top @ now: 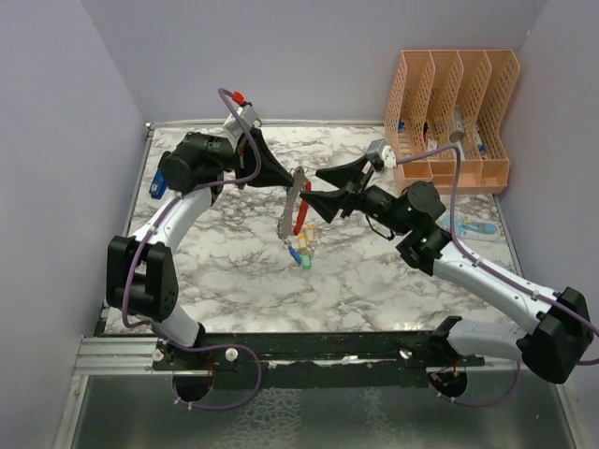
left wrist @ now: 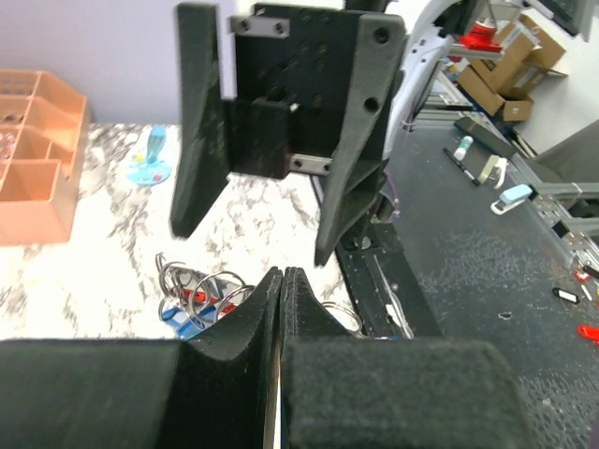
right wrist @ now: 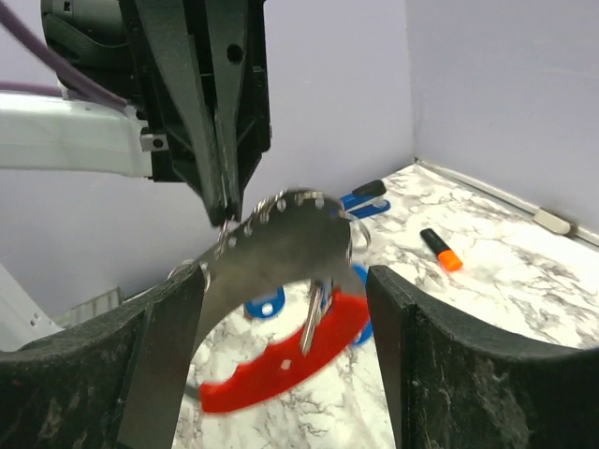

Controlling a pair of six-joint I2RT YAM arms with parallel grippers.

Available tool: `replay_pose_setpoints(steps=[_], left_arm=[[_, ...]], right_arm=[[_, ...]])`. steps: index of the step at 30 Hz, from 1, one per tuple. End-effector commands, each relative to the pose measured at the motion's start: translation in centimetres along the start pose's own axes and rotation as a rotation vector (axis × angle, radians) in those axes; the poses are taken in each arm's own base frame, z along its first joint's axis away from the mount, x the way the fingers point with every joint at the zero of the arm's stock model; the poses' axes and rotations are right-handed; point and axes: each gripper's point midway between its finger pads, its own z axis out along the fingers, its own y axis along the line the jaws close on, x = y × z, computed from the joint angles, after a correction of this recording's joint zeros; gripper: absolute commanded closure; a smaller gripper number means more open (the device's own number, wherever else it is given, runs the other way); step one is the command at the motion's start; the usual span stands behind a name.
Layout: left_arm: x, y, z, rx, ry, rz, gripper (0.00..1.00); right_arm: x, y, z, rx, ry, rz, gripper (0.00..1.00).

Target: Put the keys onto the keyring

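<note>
The keyring (top: 292, 206) hangs tilted above the middle of the table, silver-grey on one side (right wrist: 281, 245) and red on the other (right wrist: 281, 363). My left gripper (top: 288, 181) is shut on its upper silver edge; in the left wrist view the pads (left wrist: 271, 309) are pressed together. The right gripper (top: 311, 185) stands open, one finger (right wrist: 168, 360) on each side of the loop without clamping it. One metal key (right wrist: 314, 313) dangles inside the loop. More keys (top: 301, 251) with blue heads and wire rings (left wrist: 192, 290) hang at the lower end; those with yellow and green heads lie on the marble below.
An orange desk organiser (top: 449, 112) stands at the back right. A blue object (top: 473, 227) lies at the right edge. An orange marker (right wrist: 440, 249) and a blue stapler (right wrist: 365, 197) lie on the table beyond the keyring. Purple walls close in three sides.
</note>
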Motion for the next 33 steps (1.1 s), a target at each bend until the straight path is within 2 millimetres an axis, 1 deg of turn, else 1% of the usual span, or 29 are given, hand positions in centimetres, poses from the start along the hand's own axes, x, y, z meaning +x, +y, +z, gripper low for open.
replay_pose_setpoints(steps=[1, 5, 9, 11, 13, 16, 17, 18, 19, 21, 24, 28, 31, 33], left_arm=[[0.8, 0.7, -2.8, -0.06, 0.134, 0.173, 1.0], [1.1, 2.2, -4.0, -0.099, 0.125, 0.096, 1.0], [2.5, 3.9, -4.7, -0.119, 0.113, -0.058, 1.0], [2.7, 4.1, -4.8, -0.121, 0.11, -0.085, 1.0], [2.4, 4.1, -4.7, -0.121, 0.097, -0.089, 1.0], [1.2, 3.4, -4.5, -0.121, 0.067, -0.041, 1.0], [0.3, 3.2, -4.4, -0.121, 0.054, -0.008, 1.0], [-1.1, 2.1, -4.1, -0.119, 0.041, 0.056, 1.0], [-2.0, 1.5, -3.9, -0.118, 0.026, 0.099, 1.0], [-3.5, 0.6, -3.7, -0.116, -0.001, 0.168, 1.0], [-5.0, -0.1, -3.4, -0.11, -0.064, 0.196, 1.0], [-6.8, 0.5, -3.4, -0.129, -0.141, 0.197, 1.0], [-9.2, 1.5, -3.5, -0.191, -0.216, 0.205, 1.0], [-10.7, 2.4, -3.6, -0.273, -0.251, 0.226, 1.0]], right_arm=[[0.8, -1.5, -1.3, 0.093, 0.04, -0.026, 0.29], [1.9, -1.3, -1.7, 0.086, 0.086, -0.023, 0.29], [3.4, -0.9, -1.7, 0.039, 0.12, -0.022, 0.31], [4.4, -0.7, -1.6, 0.02, 0.143, -0.016, 0.32], [4.9, -0.6, -1.6, 0.002, 0.152, -0.014, 0.33], [4.7, -0.3, -1.6, -0.017, 0.133, -0.028, 0.33], [4.5, -0.3, -1.6, -0.017, 0.125, -0.036, 0.33], [4.4, -0.3, -1.6, -0.017, 0.12, -0.044, 0.33], [4.2, -0.3, -1.6, -0.016, 0.116, -0.053, 0.33], [4.0, -0.4, -1.6, -0.01, 0.116, -0.067, 0.34], [3.3, -0.5, -1.8, 0.001, 0.101, -0.083, 0.34], [2.3, -0.4, -2.3, 0.013, 0.072, -0.1, 0.34], [1.5, -0.1, -2.5, 0.009, 0.055, -0.113, 0.34], [1.1, -0.1, -2.5, 0.011, 0.05, -0.122, 0.34]])
